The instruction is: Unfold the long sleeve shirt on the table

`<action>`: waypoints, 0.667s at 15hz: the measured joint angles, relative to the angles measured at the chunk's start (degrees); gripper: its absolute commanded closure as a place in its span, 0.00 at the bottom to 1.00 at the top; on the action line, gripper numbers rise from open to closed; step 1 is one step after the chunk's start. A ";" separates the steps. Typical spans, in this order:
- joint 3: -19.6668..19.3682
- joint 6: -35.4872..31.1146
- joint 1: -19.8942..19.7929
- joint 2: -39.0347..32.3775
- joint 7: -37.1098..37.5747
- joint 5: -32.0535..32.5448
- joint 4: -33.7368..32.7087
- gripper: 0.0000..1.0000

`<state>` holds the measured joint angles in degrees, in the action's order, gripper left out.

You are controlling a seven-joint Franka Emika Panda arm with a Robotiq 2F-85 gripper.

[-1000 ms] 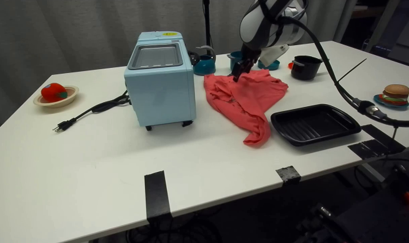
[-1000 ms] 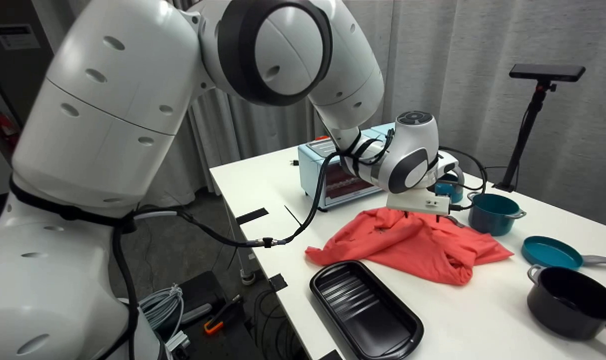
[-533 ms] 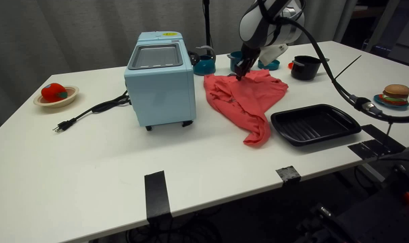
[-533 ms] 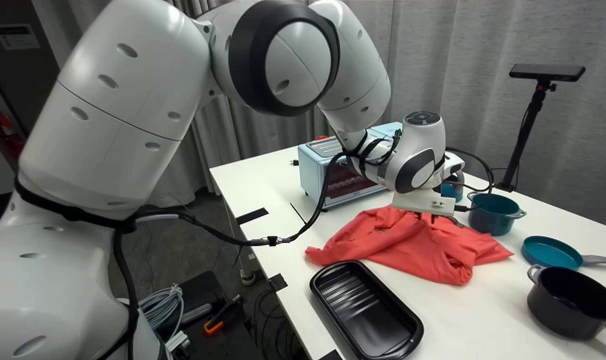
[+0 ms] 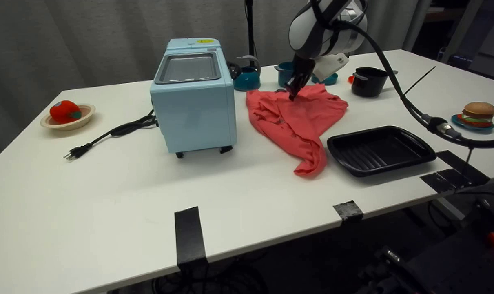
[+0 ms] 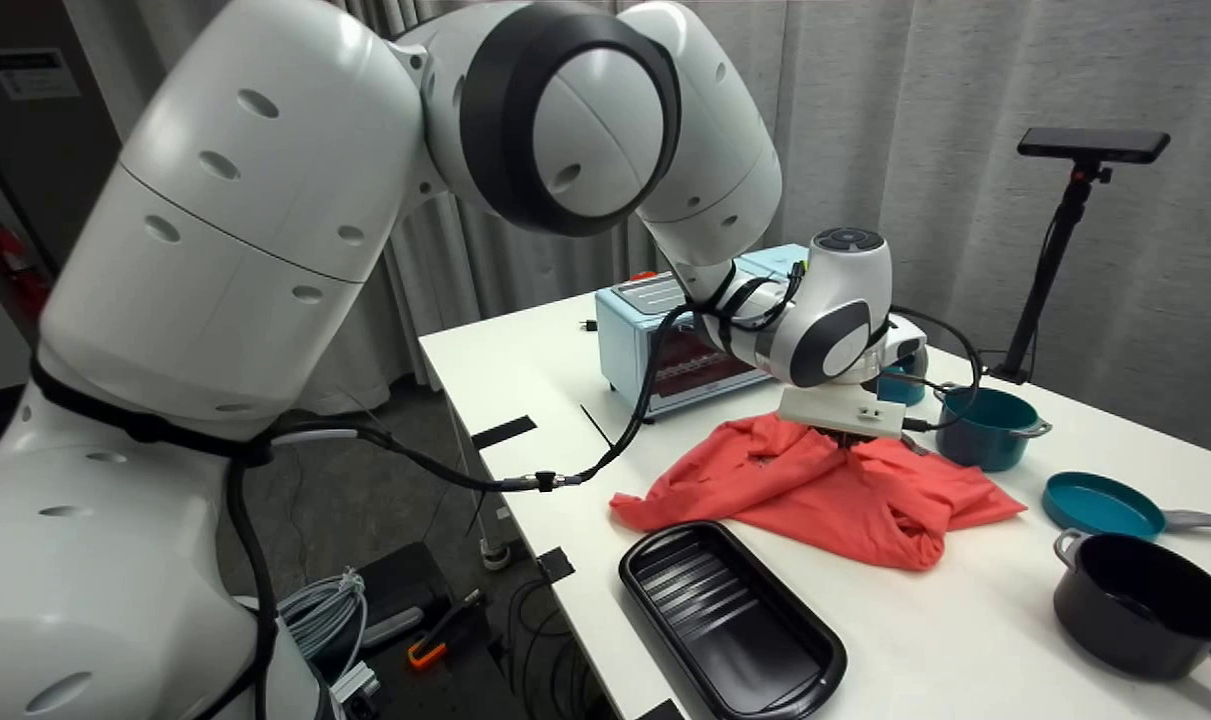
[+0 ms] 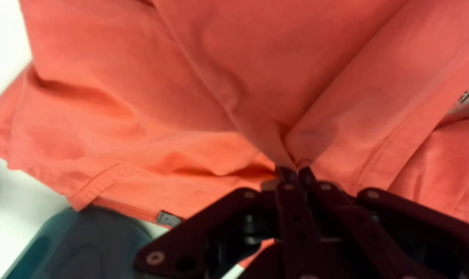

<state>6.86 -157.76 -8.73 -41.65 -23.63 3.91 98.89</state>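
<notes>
Coral shirt point(image 6: 815, 495), claw point(image 7: 296, 174) pinching it (earlier parted)

At the middle left of an exterior view, 1 red, tomato-like item point(image 5: 63, 112) rests in a beige bowl point(image 5: 73, 125). Left of top centre stands a light-blue appliance point(image 5: 194, 110), with a black cord point(image 5: 126, 128) at its left and a teal kettle point(image 5: 247, 80) just beyond its right side. At the right edge, 1 burger point(image 5: 479, 111) sits on a teal plate point(image 5: 475, 127). In both exterior views a black ribbed tray point(image 5: 387, 149) lies right of centre. In an exterior view, a black stand point(image 6: 1052, 250) rises at upper right; below are a teal pot point(image 6: 980, 442), a teal frying pan point(image 6: 1095, 503) and, at lower right, a black pot point(image 6: 1125, 625).
</notes>
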 measured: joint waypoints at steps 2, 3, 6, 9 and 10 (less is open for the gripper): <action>-0.03 0.81 0.08 0.68 1.08 0.01 -0.04 0.99; -0.14 1.91 0.26 1.47 1.74 0.07 0.03 0.99; -1.03 8.50 1.07 5.97 3.72 0.24 1.24 0.99; -3.72 17.68 2.41 12.06 6.05 1.28 3.89 0.99; -4.74 21.13 2.79 14.10 6.84 2.11 4.96 0.99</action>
<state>2.12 -136.64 -5.94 -27.55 -16.79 6.03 103.85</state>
